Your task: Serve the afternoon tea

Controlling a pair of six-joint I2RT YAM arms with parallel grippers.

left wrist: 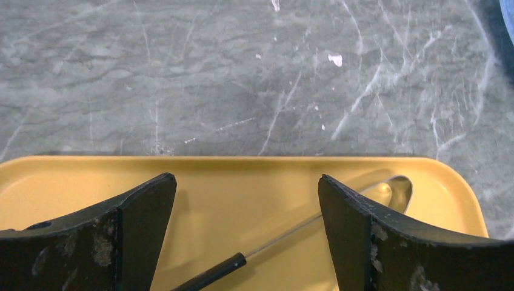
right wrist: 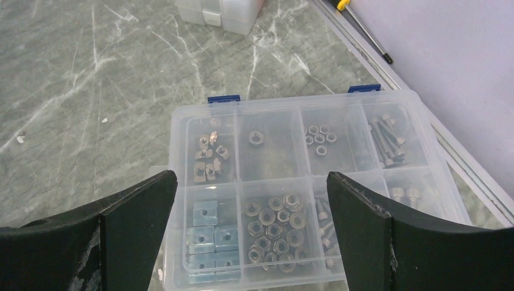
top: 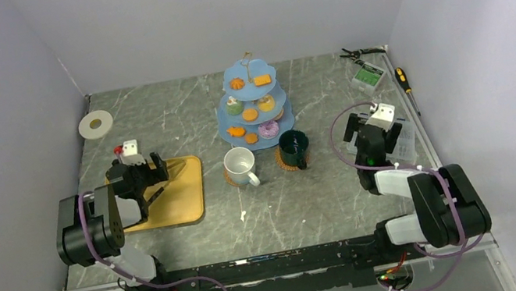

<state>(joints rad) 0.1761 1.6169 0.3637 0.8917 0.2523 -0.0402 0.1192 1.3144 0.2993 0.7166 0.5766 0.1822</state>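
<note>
On the desk (top: 156, 123), only the top view shows the laden stand (top: 255, 106), with the white mug (top: 240, 166) and green mug (top: 293, 147) just in front of it. The left wrist view shows the tray (left wrist: 242, 206) and spoon (left wrist: 212, 274), left of the stand, beneath the left end effector (left wrist: 247, 182), which is wide and empty. The right end effector (right wrist: 251, 176), equally wide, hangs over a parts box (right wrist: 303, 182) right of the stand.

Grey marble table (top: 327, 197): yellow tray (top: 186, 198) front L; tiered stand (top: 224, 129) ctr-back, white mug (top: 240, 166) + green mug (top: 293, 147) just in front; parts box (right wrist: 303, 182) R; white ring (top: 95, 124) back L.
</note>
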